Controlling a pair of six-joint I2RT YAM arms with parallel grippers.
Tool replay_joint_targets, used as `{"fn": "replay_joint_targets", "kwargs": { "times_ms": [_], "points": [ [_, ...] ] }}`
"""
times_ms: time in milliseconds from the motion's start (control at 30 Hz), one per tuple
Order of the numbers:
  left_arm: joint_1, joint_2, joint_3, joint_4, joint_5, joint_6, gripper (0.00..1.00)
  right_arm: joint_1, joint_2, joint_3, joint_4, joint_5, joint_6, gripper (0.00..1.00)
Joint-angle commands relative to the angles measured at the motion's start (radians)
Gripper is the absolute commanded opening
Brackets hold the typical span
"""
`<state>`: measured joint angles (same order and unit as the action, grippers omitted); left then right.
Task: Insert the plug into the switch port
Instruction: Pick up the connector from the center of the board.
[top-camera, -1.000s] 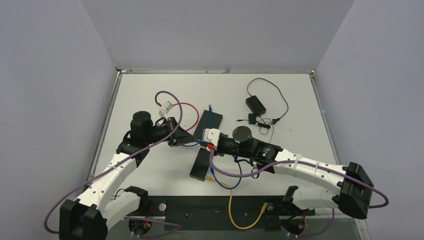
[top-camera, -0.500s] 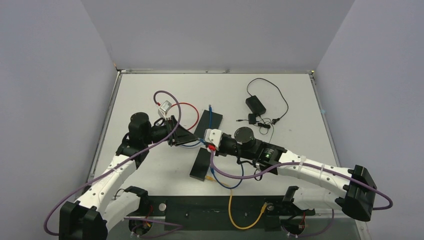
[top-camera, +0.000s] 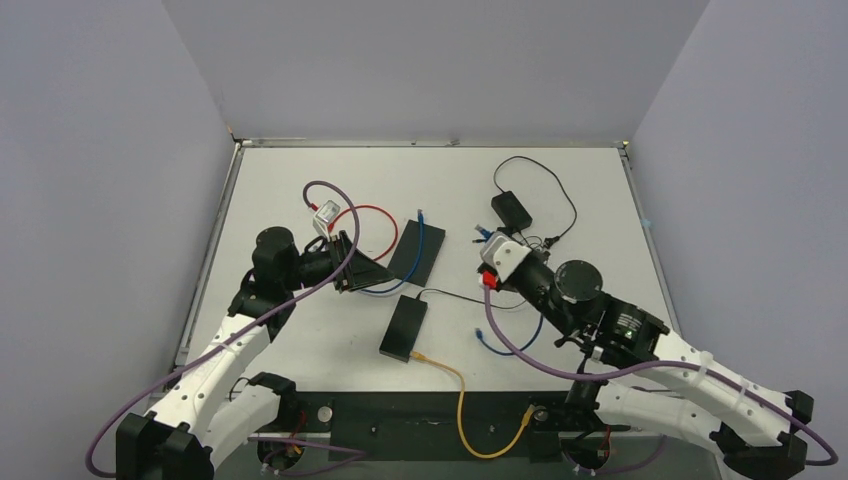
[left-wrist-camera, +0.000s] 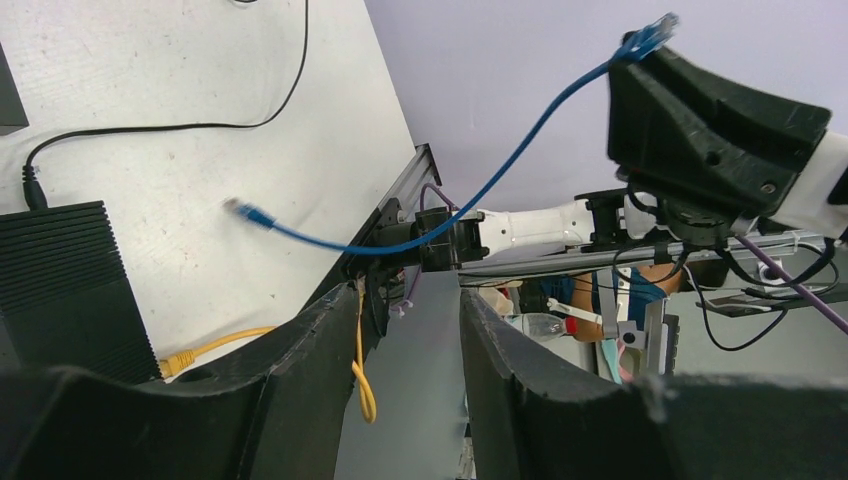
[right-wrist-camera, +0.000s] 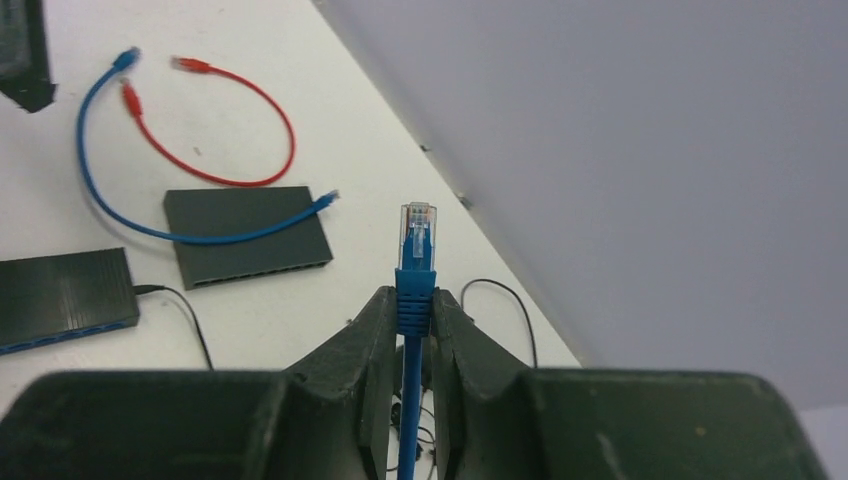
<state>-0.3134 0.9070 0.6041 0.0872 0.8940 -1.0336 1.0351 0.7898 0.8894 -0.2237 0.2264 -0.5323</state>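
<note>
Two black switches noted near the middle of the table (top-camera: 300, 180): the farther switch (top-camera: 417, 248) with a loose blue lead (top-camera: 421, 235) draped over it, the nearer switch (top-camera: 404, 326) toward the near edge with a yellow cable (top-camera: 440, 364) and a black cord (top-camera: 455, 295) already at it. Found the right gripper (right-wrist-camera: 415, 310) clamped on the blue cable's ribbed boot, with the plug (right-wrist-camera: 417, 235) standing clear above the fingertips, raised off the table right of its middle and well apart from both switches. Found the left gripper (left-wrist-camera: 410, 330) with jaws apart and nothing between them, just beside the farther switch on its left. Judged the step as carrying the plug to a port, insertion not yet begun. Could not tell which switch was meant. Judged the next move to call for turning the plug's nose toward the row of ports, squaring it up, then pushing straight in until seated.
</note>
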Motion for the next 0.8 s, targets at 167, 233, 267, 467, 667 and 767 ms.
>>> {"fn": "replay_joint_targets", "kwargs": {
  "times_ms": [167,233,267,467,667,767],
  "points": [
    [0.0,0.009,0.019,0.046,-0.018,0.04,0.4,0.016,-0.029,0.121,-0.475,0.122,0.084,0.0],
    [0.0,0.017,0.015,0.042,-0.027,0.05,0.4,0.018,-0.001,0.089,-0.504,0.067,0.13,0.0],
    [0.0,0.021,0.013,0.029,-0.033,0.055,0.4,0.019,0.007,0.06,-0.507,0.029,0.151,0.0],
    [0.0,0.055,0.007,-0.074,-0.138,0.13,0.4,0.019,0.098,-0.073,-0.404,-0.124,0.214,0.0],
    [0.0,0.059,-0.012,-0.172,-0.251,0.185,0.4,0.019,0.227,-0.149,-0.227,-0.283,0.262,0.0],
    [-0.002,0.064,-0.043,-0.177,-0.296,0.191,0.4,0.019,0.3,-0.167,-0.146,-0.334,0.292,0.0]
  ]
}}
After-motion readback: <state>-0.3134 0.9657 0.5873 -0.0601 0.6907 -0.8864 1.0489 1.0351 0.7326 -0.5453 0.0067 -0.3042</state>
